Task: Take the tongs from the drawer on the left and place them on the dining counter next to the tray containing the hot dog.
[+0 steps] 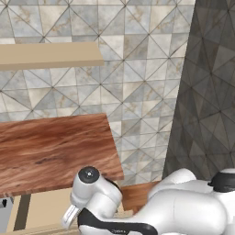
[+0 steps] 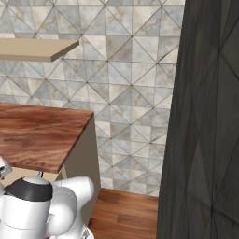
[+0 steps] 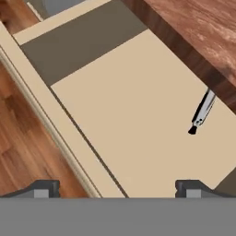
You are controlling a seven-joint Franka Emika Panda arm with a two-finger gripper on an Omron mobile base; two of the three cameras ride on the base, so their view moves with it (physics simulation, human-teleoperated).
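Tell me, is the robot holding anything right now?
No. The gripper is open above the drawer, and the tongs lie apart from its jaws.

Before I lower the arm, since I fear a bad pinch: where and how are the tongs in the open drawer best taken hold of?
Only the tongs' black-tipped end pokes out from under the counter edge; the rest is hidden. Probably grip the bare silver shaft just behind the tip, coming from above over the drawer's pale floor, fingers spanning its narrow width. The end effector is open, off to one side.

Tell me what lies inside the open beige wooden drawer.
One end of the slim silver tongs with a black tip lies on the drawer's pale floor; the rest is hidden under the reddish-brown wood counter.
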